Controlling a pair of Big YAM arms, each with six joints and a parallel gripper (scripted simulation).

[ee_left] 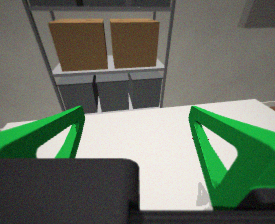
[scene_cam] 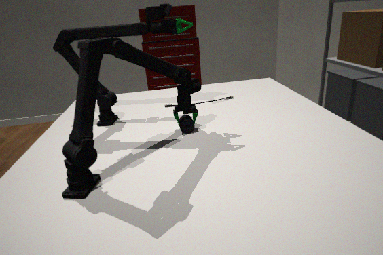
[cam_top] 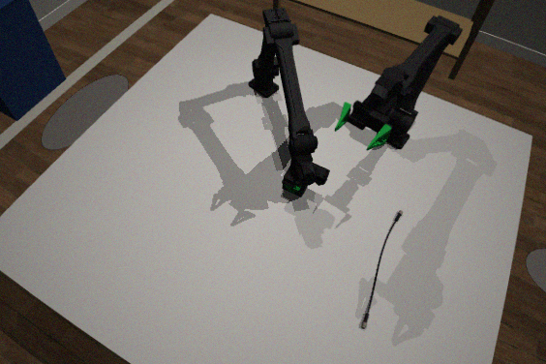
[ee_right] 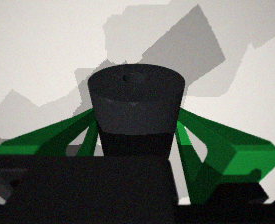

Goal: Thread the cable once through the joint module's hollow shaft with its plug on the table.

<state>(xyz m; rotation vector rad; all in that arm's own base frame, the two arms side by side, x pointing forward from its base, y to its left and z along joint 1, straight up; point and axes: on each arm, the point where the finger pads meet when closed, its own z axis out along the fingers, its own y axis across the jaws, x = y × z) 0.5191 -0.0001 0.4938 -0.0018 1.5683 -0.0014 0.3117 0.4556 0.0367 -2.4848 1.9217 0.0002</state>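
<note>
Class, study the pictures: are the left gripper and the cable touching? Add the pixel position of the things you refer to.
Apart. The exterior view shows the left gripper (cam_top: 362, 126) (scene_cam: 192, 25) (ee_left: 136, 111) raised high above the cable (cam_top: 379, 265) (scene_cam: 214, 100), with background visible between them.

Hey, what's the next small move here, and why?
I'd probably lower the left gripper toward the cable: its jaws are open and raised, the cable lies loose on the table, and the joint module is already between the right jaws.
</note>
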